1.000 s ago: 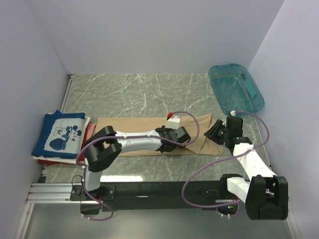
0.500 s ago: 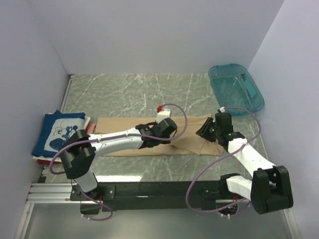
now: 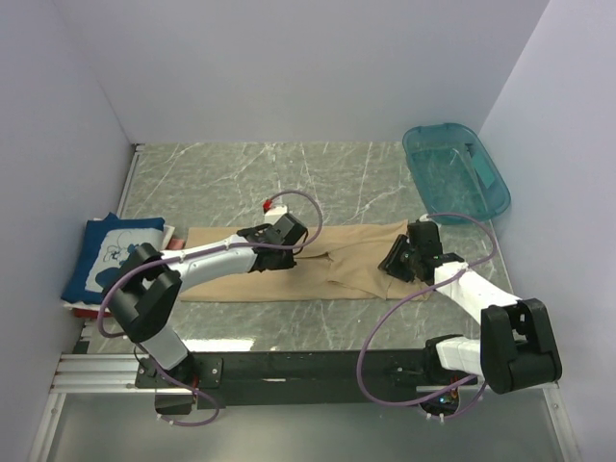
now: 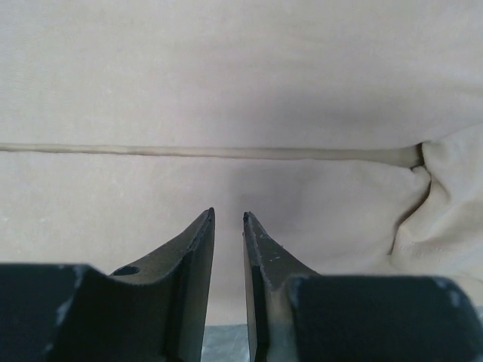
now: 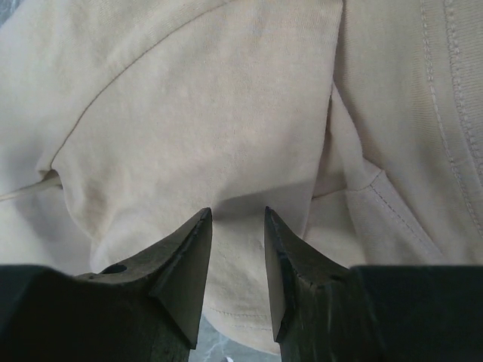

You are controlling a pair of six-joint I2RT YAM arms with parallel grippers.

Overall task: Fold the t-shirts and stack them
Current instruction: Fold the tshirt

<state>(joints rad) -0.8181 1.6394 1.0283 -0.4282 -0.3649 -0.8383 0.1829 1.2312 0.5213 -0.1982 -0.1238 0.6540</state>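
Note:
A tan t-shirt (image 3: 351, 265) lies folded in a long strip across the middle of the table. My left gripper (image 3: 294, 252) hovers low over its middle; in the left wrist view the jaws (image 4: 228, 217) stand a narrow gap apart with only flat tan cloth (image 4: 241, 90) beyond them. My right gripper (image 3: 392, 264) is over the strip's right end, open (image 5: 238, 211) above rumpled tan cloth (image 5: 189, 113) and a sleeve hem. At the far left a folded navy t-shirt with a white mouse print (image 3: 101, 255) rests on a red t-shirt (image 3: 87, 311).
A teal plastic tub (image 3: 454, 173) stands at the back right by the wall. White walls close in the marble table (image 3: 289, 173) on three sides. The arm rail (image 3: 289, 371) runs along the near edge.
My left gripper slid left along the tan t-shirt and its jaws narrowed. The right gripper moved left onto the shirt's right end, which now lies flatter.

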